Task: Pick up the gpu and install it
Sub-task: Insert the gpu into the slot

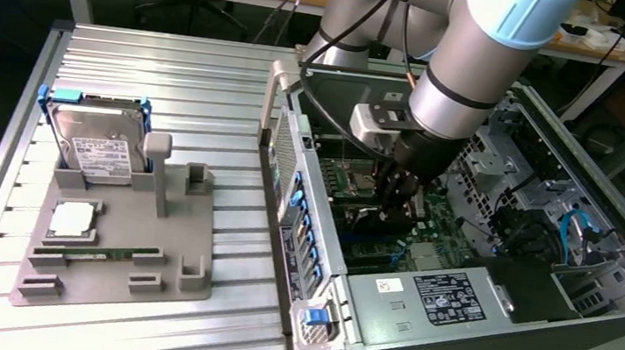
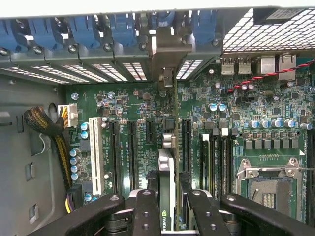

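One rule w/ claw (image 2: 168,204) clamped on gpu (image 2: 166,162): keep it plumb, parallel to mobo slots (image 2: 132,147), press evenly.

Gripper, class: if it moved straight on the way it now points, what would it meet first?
Likely the motherboard, by its expansion slots; the gpu clamped in the gripper would touch first. Depth is unclear.

The gpu (image 2: 166,162) shows edge-on, its faces hidden and its held end cut off at the picture's edge. The gripper (image 2: 167,186) is cut off there likewise.
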`<state>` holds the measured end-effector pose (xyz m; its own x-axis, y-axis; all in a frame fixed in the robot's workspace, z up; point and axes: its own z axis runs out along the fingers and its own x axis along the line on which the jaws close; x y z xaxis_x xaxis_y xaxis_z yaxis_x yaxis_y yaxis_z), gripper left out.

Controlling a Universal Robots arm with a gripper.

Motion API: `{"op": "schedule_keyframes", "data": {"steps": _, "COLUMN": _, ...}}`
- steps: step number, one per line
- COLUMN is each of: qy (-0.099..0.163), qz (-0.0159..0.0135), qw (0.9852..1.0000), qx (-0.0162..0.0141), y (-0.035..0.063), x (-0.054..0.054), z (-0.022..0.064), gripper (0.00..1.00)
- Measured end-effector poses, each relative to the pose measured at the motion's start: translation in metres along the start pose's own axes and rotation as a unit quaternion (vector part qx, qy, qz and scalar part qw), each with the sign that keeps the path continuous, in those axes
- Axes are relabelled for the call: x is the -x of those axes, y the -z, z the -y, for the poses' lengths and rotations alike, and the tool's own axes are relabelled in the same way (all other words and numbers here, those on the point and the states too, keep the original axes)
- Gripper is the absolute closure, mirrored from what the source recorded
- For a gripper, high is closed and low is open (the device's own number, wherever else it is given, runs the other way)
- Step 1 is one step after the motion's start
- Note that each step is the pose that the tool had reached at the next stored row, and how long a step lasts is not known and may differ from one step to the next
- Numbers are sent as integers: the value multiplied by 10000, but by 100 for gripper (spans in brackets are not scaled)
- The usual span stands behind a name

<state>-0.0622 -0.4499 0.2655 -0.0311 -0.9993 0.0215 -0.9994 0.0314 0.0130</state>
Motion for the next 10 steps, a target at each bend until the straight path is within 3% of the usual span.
{"op": "schedule_keyframes", "data": {"steps": 4, "qy": -5, "qz": -2, "qw": 10000, "qx": 30, "y": 1, "x": 0, "z": -1, "gripper": 73}}
{"op": "schedule_keyframes", "data": {"steps": 6, "qy": -5, "qz": 13, "qw": 10000, "qx": 62, "y": 22, "x": -3, "z": 0, "gripper": 73}}
{"op": "schedule_keyframes", "data": {"steps": 10, "qy": -13, "qz": 13, "qw": 10000, "qx": 65, "y": 20, "x": -5, "z": -7, "gripper": 73}}
